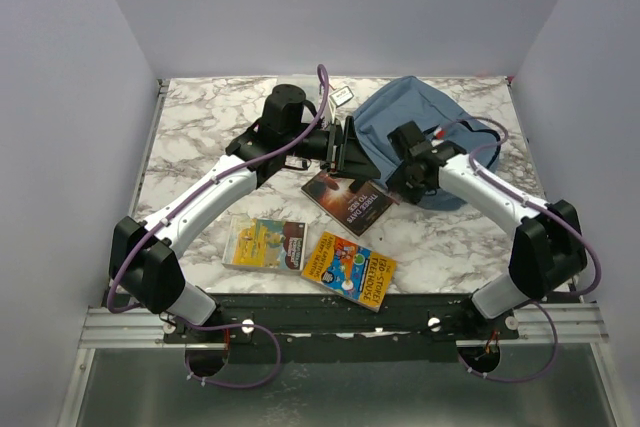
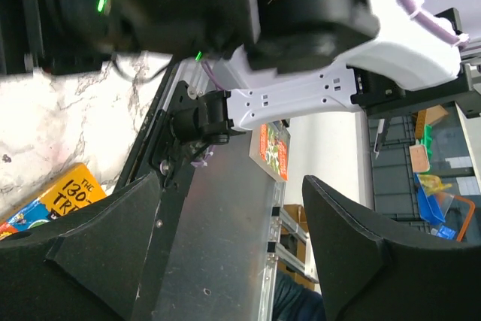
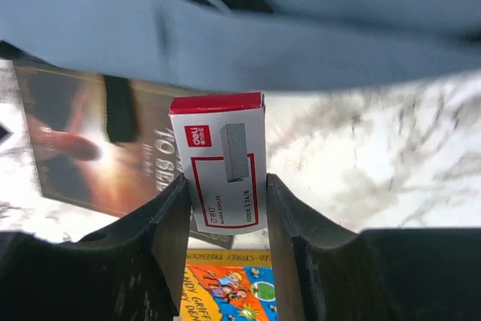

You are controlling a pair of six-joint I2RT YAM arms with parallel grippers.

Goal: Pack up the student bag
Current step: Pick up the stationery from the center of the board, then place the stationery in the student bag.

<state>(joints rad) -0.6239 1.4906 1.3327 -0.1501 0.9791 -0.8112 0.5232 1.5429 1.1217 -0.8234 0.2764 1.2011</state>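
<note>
Student bag [image 1: 395, 112] by R tool [image 3: 225, 186], clamped on staple box [image 3: 222, 148]; L tool [image 2: 231, 178] apart, empty.

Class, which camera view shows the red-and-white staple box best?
The right wrist view: the staple box fills the centre, label readable, gripped by the right end effector. In the top view it is too small to make out; the left wrist view does not show it.
</note>
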